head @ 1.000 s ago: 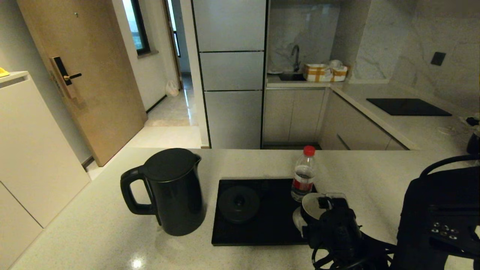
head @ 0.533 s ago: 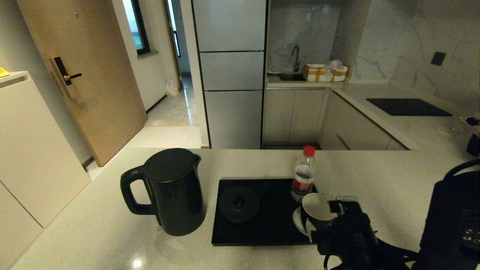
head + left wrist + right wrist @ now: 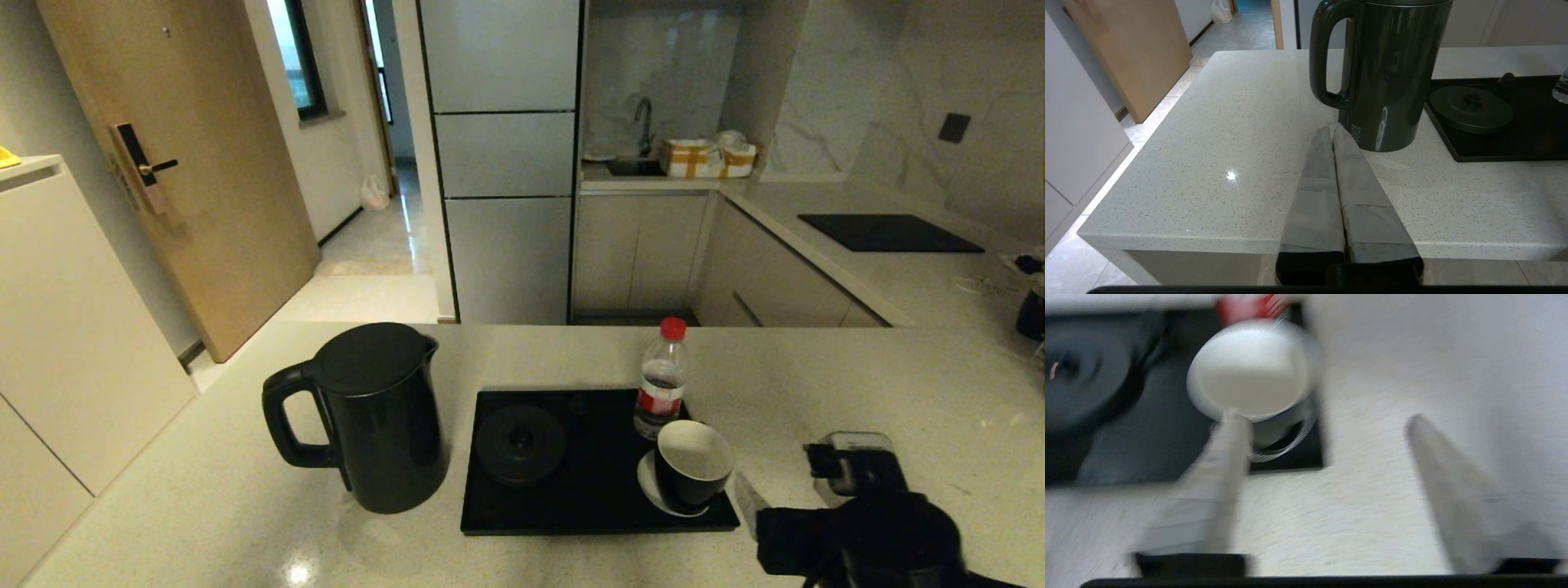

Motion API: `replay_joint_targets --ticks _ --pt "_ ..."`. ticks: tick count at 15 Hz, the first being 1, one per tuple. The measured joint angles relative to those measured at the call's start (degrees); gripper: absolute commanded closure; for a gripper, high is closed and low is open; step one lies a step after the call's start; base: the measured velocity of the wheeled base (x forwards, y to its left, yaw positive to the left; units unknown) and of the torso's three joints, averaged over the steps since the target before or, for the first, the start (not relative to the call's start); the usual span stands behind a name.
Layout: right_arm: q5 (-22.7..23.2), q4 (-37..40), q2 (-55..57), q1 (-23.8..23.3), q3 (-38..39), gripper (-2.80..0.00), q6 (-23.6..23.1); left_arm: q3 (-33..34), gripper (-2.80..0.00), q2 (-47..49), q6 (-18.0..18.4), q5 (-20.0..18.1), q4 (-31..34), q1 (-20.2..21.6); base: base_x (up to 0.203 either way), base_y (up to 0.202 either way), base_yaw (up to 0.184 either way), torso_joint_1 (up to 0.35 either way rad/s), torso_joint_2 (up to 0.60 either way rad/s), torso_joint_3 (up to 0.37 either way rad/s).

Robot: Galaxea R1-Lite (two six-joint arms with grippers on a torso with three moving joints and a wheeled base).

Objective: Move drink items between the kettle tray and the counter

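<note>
The tall black kettle [image 3: 367,416] stands on the counter [image 3: 204,506], left of the black kettle tray [image 3: 588,498]. The tray's round base [image 3: 520,443] is bare. A red-capped bottle [image 3: 661,384] stands at the tray's far right corner. The black cup [image 3: 692,465], white inside, sits on a saucer [image 3: 649,490] at the tray's right edge. My right gripper [image 3: 796,469] hangs open over the counter just right of the cup [image 3: 1249,371], holding nothing. My left gripper [image 3: 1331,128] is shut and empty, its tips close to the foot of the kettle [image 3: 1384,73].
A black cooktop [image 3: 888,233] lies in the back counter at the right. Boxes [image 3: 706,157] stand beside the sink at the far wall. A dark object [image 3: 1030,314] sits at the far right edge. The counter ends at the left, above the floor.
My right gripper has pulled back from the cup, moving right and toward me. The cup stays on its saucer on the tray. The left arm, kettle and bottle have not moved.
</note>
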Motion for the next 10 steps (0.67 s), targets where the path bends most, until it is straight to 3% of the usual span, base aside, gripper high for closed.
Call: replay_joint_targets --ticks 2,5,8,10 --pt "-4.1 0.9 -5.3 -0.5 2.4 0.0 -1.7 0.0 0.0 0.0 0.0 0.0 0.0 0.0 0.0 0.0 0.0 0.0 0.0 0.0" --pt "-11.7 3.2 -17.8 -3.9 3.0 0.0 -9.2 0.0 0.0 0.0 0.0 0.0 0.0 0.0 0.0 0.0 0.0 0.0 0.0 0.0" --pt "-16.7 6.8 -35.9 -12.3 0.9 0.0 -20.3 0.0 0.0 0.0 0.0 0.0 0.0 0.0 0.0 0.0 0.0 0.0 0.0 0.0" --pt "-17.0 12.1 -50.0 -21.6 -5.0 0.0 -31.0 0.0 0.0 0.0 0.0 0.0 0.0 0.0 0.0 0.0 0.0 0.0 0.0 0.0"
